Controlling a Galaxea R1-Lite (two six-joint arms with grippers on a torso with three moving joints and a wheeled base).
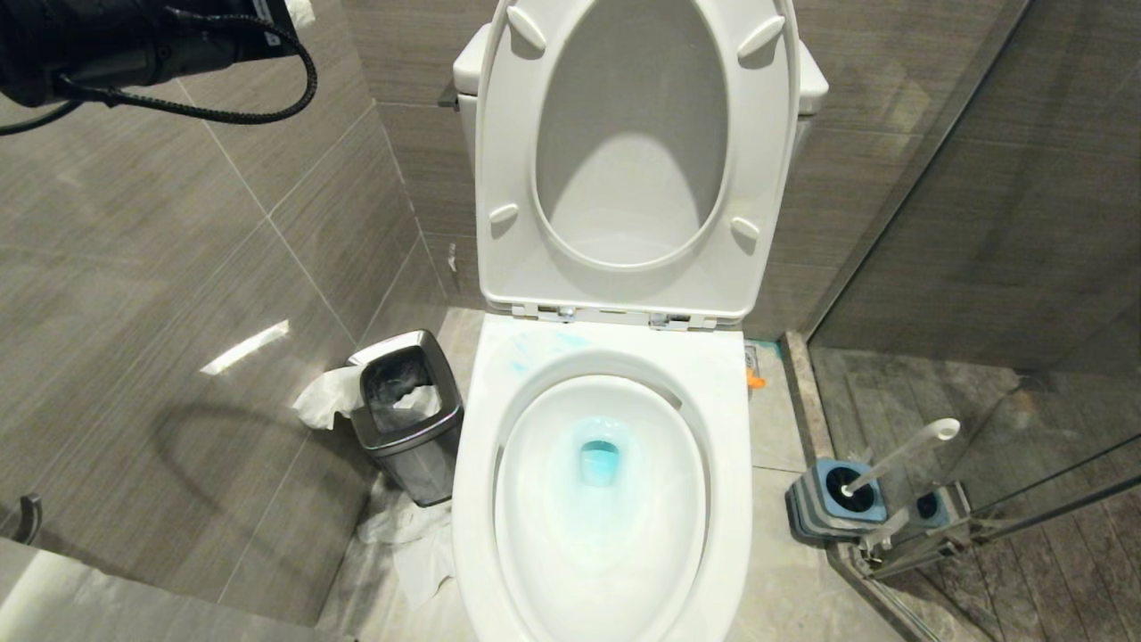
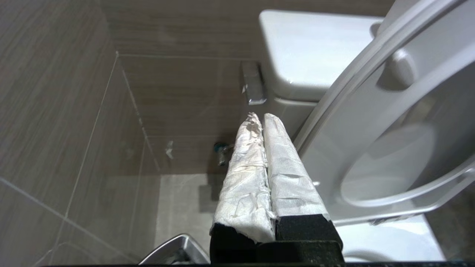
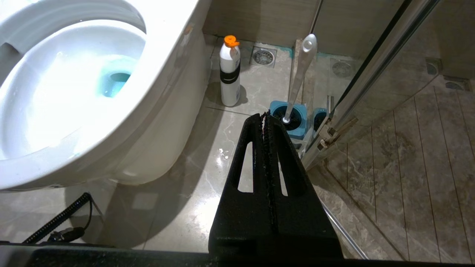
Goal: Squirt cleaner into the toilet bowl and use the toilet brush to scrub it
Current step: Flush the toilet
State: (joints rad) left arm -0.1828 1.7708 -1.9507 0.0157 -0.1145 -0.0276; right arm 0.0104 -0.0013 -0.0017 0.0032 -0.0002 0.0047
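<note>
The toilet bowl (image 1: 603,499) stood open, seat up, blue cleaner (image 1: 599,461) pooled in its drain; the left gripper (image 2: 259,119), fingers pressed together and empty, hung high beside the tank, well above it; the right gripper (image 3: 265,114), also closed and empty, pointed near the toilet brush (image 3: 300,74) in its holder; grey tiles surrounded all.

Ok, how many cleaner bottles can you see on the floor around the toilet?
1. A white plastic bottle with an orange cap and black band stands upright on the floor tiles beside the glossy white ceramic toilet bowl, on the brush side. More may be hidden behind the bowl.
</note>
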